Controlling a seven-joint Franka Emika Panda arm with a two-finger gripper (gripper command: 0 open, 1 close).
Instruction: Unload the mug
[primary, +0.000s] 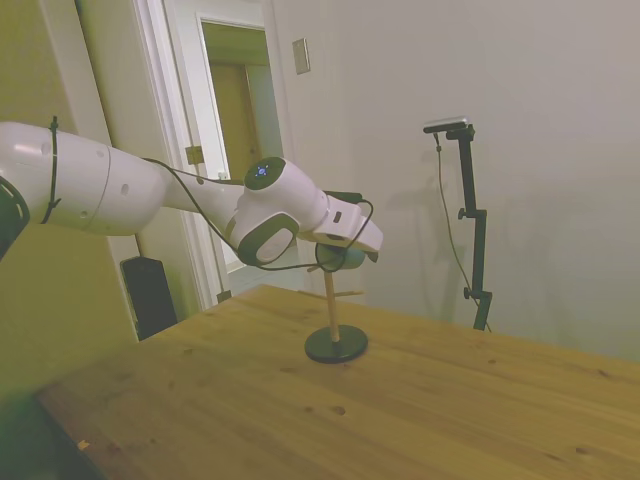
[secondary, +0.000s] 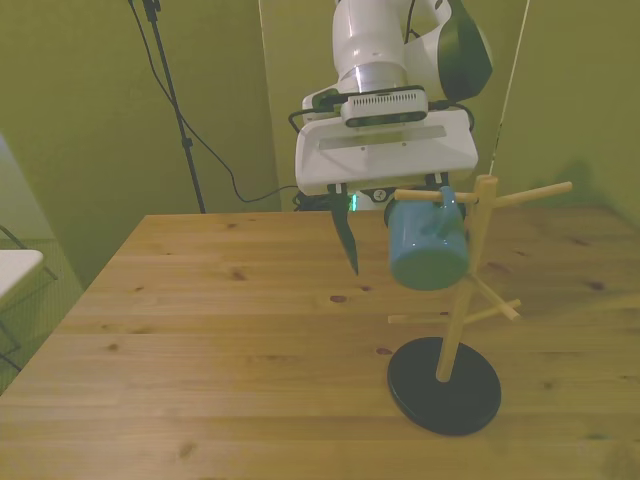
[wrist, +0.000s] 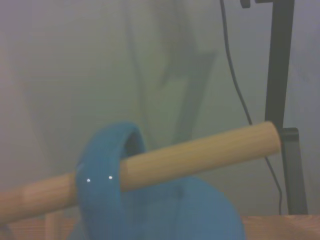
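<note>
The blue mug (secondary: 428, 248) hangs by its loop handle (wrist: 100, 182) on an upper wooden peg (wrist: 200, 156) of a mug tree (secondary: 462, 300) with a black round base (secondary: 443, 385). My gripper (secondary: 400, 255) is at the mug's height, just behind it. One dark finger (secondary: 347, 238) hangs on the side of the mug toward the front view's left, clear of it. The other finger is hidden behind the mug. The jaws look spread wide, so the gripper is open. In the side view the mug (primary: 340, 258) peeks out under the white hand.
The mug tree has more bare pegs, one high toward the front view's right (secondary: 535, 192) and lower ones (secondary: 495, 300). The wooden table (secondary: 220, 330) stretches wide around the base. A door and wall stand behind the arm in the side view.
</note>
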